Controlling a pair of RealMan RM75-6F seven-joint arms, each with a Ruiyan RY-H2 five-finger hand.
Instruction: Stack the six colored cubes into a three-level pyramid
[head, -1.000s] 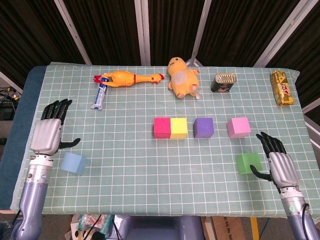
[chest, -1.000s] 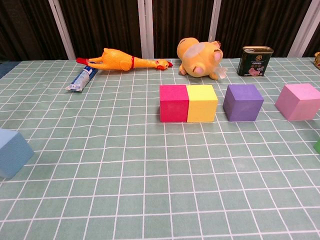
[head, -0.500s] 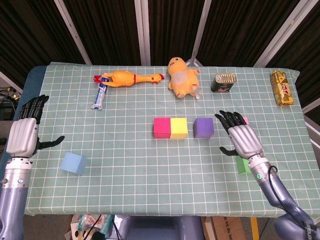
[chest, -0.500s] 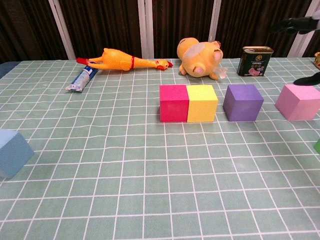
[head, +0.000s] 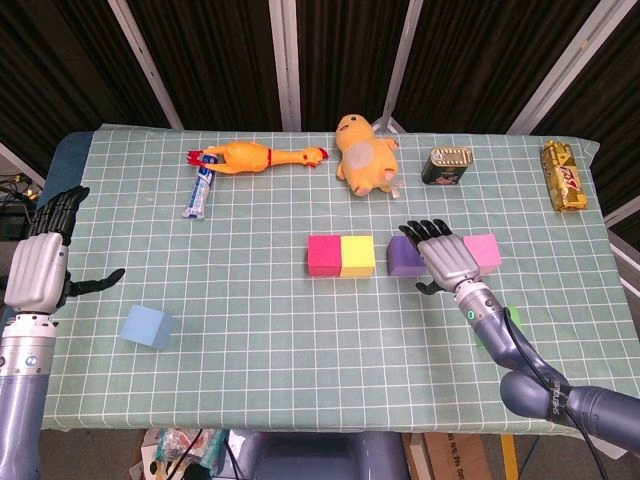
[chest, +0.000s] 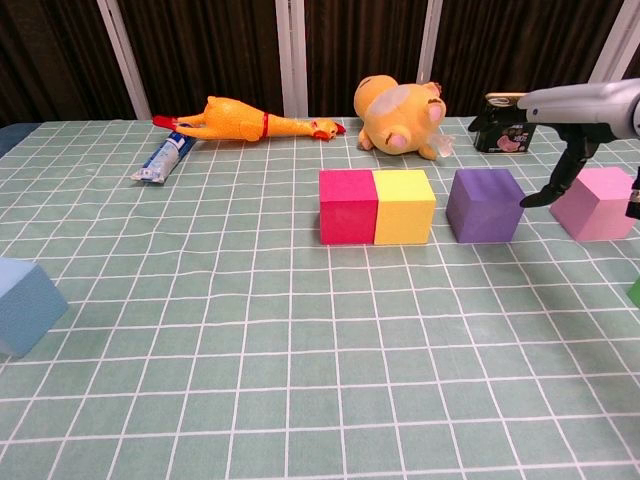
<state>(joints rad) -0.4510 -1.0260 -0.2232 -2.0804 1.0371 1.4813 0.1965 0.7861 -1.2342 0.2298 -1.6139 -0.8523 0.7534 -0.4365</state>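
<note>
My right hand (head: 446, 258) fingers spread, holding nothing, swung in from table edge, now hovering between purple cube (chest: 485, 205) and pink cube (chest: 598, 203). Guessing purple gets nudged next to yellow.

Left hand (head: 38, 271) open too, pulled back off left edge, away from blue cube (head: 149, 326).

Count: six cubes. Magenta (head: 323, 254) + yellow (head: 357, 254) touching, purple, pink, blue, green (head: 514, 316) mostly hidden behind my arm. Nothing stacked yet. Clutter, one each: rubber chicken (head: 260, 156), plush (head: 364, 152), tin (head: 449, 165).
</note>
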